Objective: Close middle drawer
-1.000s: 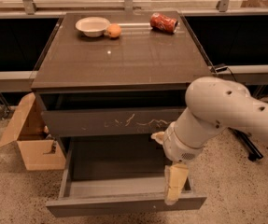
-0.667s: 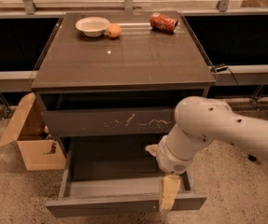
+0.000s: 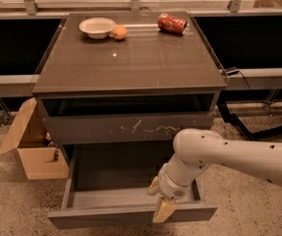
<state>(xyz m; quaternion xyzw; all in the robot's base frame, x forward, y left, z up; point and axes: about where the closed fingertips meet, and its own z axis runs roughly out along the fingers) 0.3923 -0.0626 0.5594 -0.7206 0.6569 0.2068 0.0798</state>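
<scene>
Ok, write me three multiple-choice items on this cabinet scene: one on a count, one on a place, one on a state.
1. How many things lie on the cabinet top?
A. one
B. five
C. three

2. Where is the claw?
A. on the cabinet top
B. at the front edge of the middle drawer
C. out of view

3. The middle drawer is:
A. pulled out
B. shut flush
C. taken out and set on the floor

Answers:
1. C: a white bowl, an orange and a red soda can lie there.
2. B: the claw hangs over the drawer's front, right of centre.
3. A: its grey inside shows below the scratched drawer front.
</scene>
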